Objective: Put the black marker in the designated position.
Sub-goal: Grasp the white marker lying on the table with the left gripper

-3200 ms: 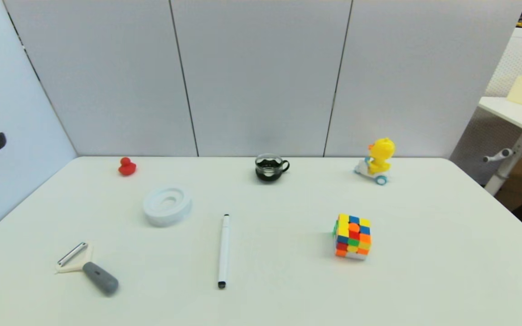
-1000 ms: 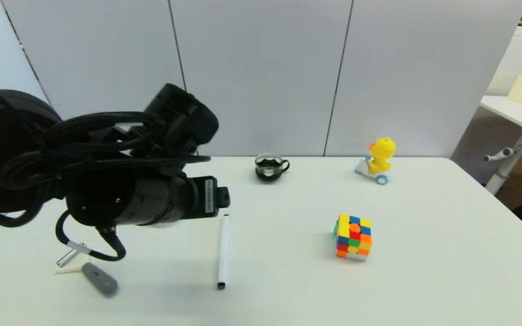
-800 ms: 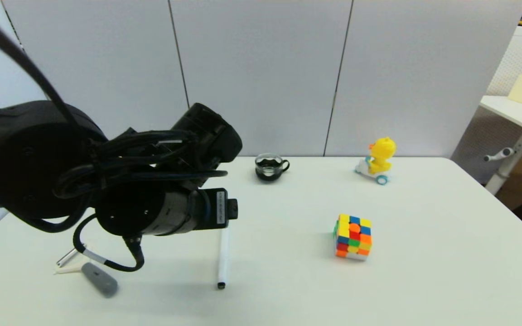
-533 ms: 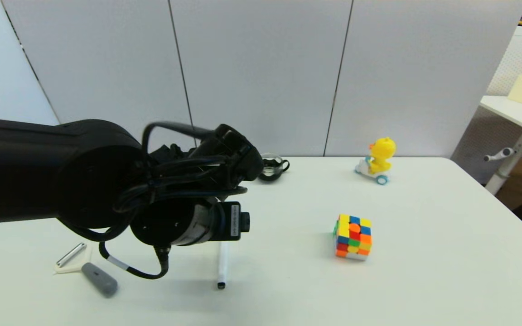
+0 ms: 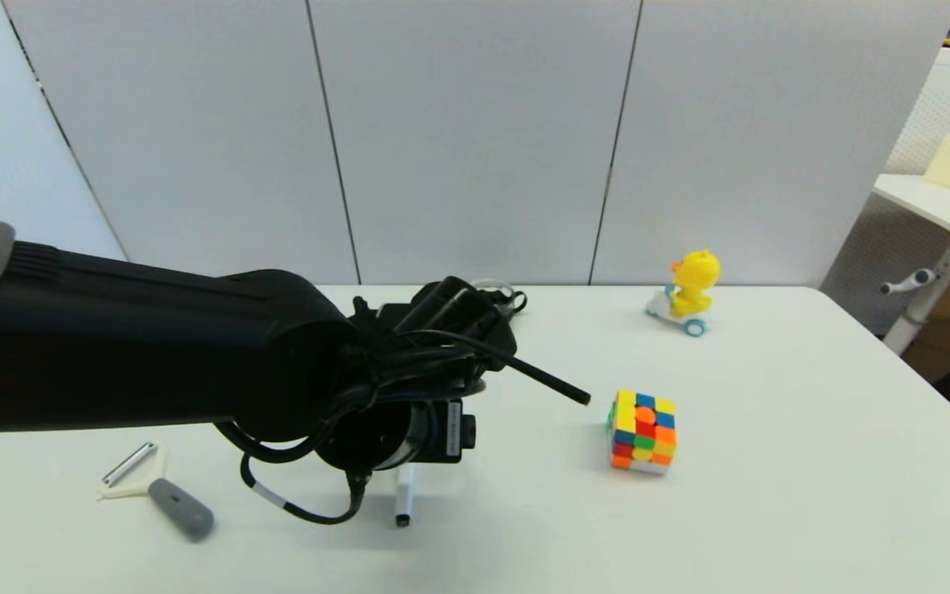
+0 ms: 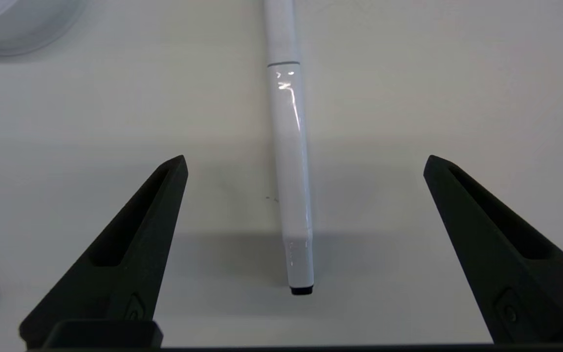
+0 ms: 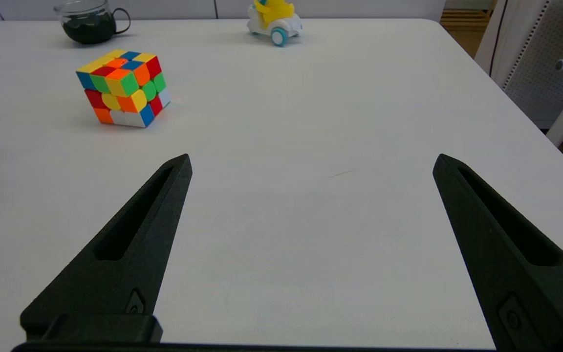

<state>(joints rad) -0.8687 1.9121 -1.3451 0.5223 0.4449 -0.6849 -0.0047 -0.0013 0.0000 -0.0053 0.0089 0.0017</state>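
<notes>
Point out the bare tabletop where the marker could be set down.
Bare: the near right stretch of the table, right of the puzzle cube, before the right end effector. Crowded: the left, with peeler, black marker and left end effector.

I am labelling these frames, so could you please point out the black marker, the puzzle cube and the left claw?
black marker (image 6: pixel 291 146): left wrist view, mid-barrel.
puzzle cube (image 5: pixel 642 431): head view, front face.
left claw (image 6: pixel 305 164): left wrist view, midway between fingertips.

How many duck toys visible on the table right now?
1: the yellow duck toy on its scooter, at the far right of the table, beyond the puzzle cube. The left arm blocks the far-left area, so another may be hidden.
</notes>
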